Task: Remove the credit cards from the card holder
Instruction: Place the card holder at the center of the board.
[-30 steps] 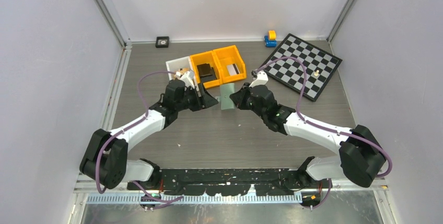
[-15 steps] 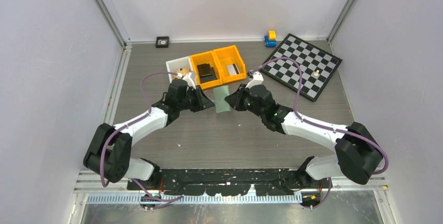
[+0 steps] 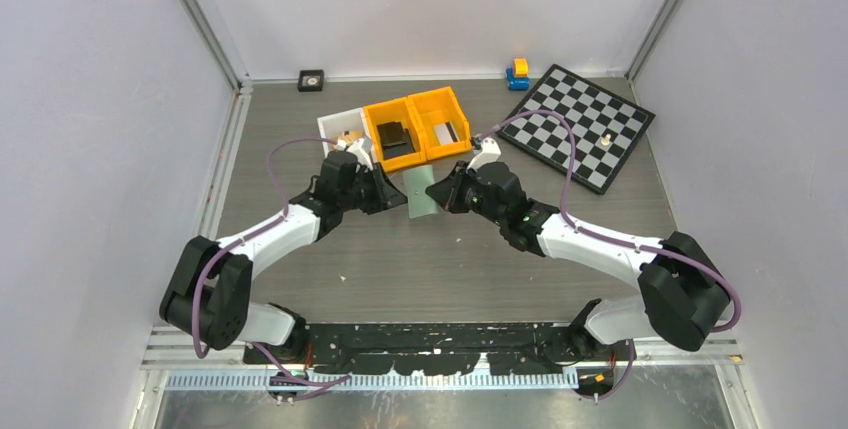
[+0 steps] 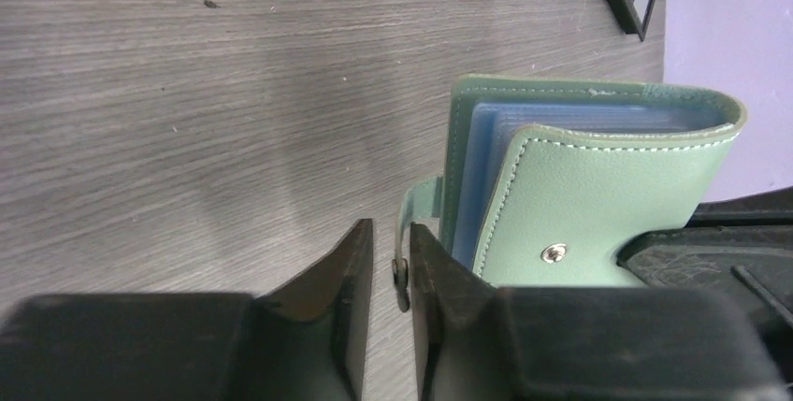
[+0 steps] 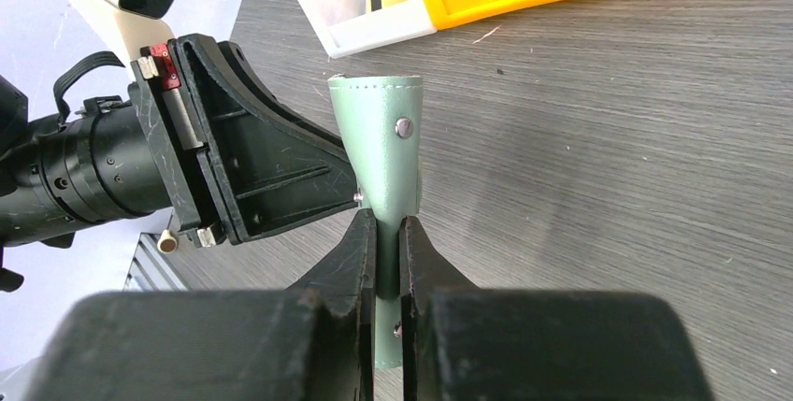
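Observation:
The sage-green card holder (image 3: 422, 192) is held on edge well above the table between my two grippers. My right gripper (image 3: 440, 192) is shut on its folded body, as the right wrist view shows (image 5: 388, 219) with the holder (image 5: 383, 139) sticking out past the fingertips. My left gripper (image 3: 398, 192) is at the holder's left. In the left wrist view the holder (image 4: 598, 186) is partly open, with clear blue sleeves (image 4: 561, 121) showing. The left gripper (image 4: 391, 233) has its jaws nearly together round the snap strap (image 4: 418, 197). No loose card shows by the holder.
Two orange bins (image 3: 415, 124) and a white bin (image 3: 340, 129) stand just behind the grippers. The checkerboard (image 3: 585, 124) lies at the back right, with a blue and yellow toy (image 3: 517, 74) beside it. A small black square (image 3: 311, 79) sits at the back wall.
The right gripper has carried the card holder a little to the left, toward the left gripper. The left gripper has drawn in close to the holder's edge.

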